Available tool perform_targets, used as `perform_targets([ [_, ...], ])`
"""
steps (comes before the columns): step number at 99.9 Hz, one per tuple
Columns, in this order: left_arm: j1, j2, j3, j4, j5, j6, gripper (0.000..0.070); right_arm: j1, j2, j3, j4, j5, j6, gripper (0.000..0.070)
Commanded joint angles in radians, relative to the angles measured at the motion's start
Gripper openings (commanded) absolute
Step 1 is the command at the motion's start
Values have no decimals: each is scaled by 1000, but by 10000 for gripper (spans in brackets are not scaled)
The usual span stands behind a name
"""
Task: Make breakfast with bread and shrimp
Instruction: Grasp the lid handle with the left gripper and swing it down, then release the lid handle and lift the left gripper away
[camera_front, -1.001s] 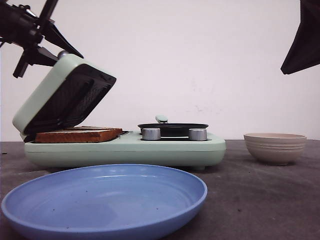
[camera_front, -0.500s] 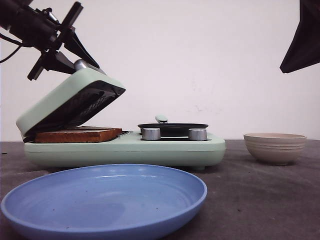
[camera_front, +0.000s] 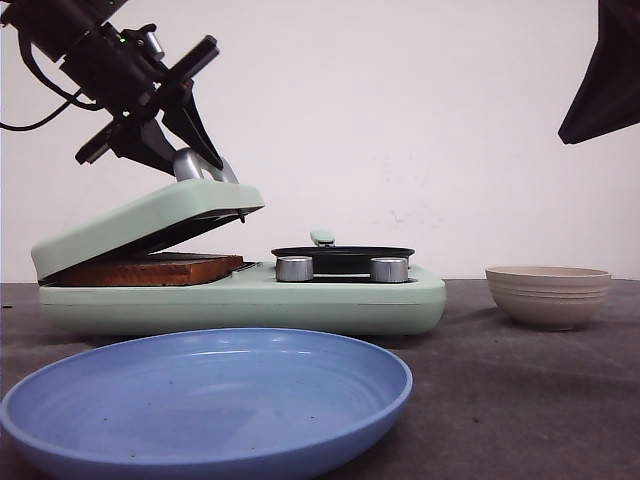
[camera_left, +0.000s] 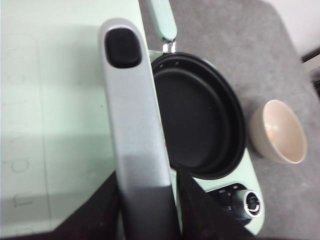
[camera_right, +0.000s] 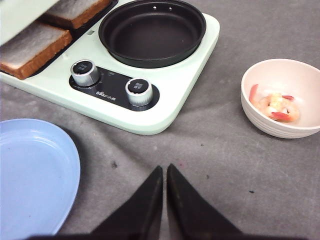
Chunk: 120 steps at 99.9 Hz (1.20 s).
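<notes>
Front view: left arm (camera_front: 100, 60) angled down | jaws clamp lid handle (camera_left: 132, 125) | right jaws (camera_right: 164, 197) closed, empty

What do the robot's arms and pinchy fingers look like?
The left arm is black and chunky, with thin black cables and a tiny green light. Its left gripper has dark, flat, pointed fingers. The right gripper has black fingers that taper to sharp tips, like a beak.
</notes>
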Motion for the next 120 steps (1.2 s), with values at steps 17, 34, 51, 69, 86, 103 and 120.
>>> perform_targets([
  [17,5,19,6,-32,-60,160,105,9,4,1,10,-2,12,4],
  [34,5,19,6,-30,-60,159,239,9,4,1,10,-2,12,4],
  [51,5,19,6,-24,-60,159,363,9,4,1,9,-3,12,4],
  [69,5,19,6,-17,-51,157,396,9,4,1,10,-2,12,4],
  [86,7,18,20,2,-1,147,399,9,4,1,9,-2,12,4],
  [103,7,-1,53,3,64,148,392,9,4,1,9,-1,11,4],
  [120,13,-84,55,32,63,149,390,9,4,1,18,6,11,4],
])
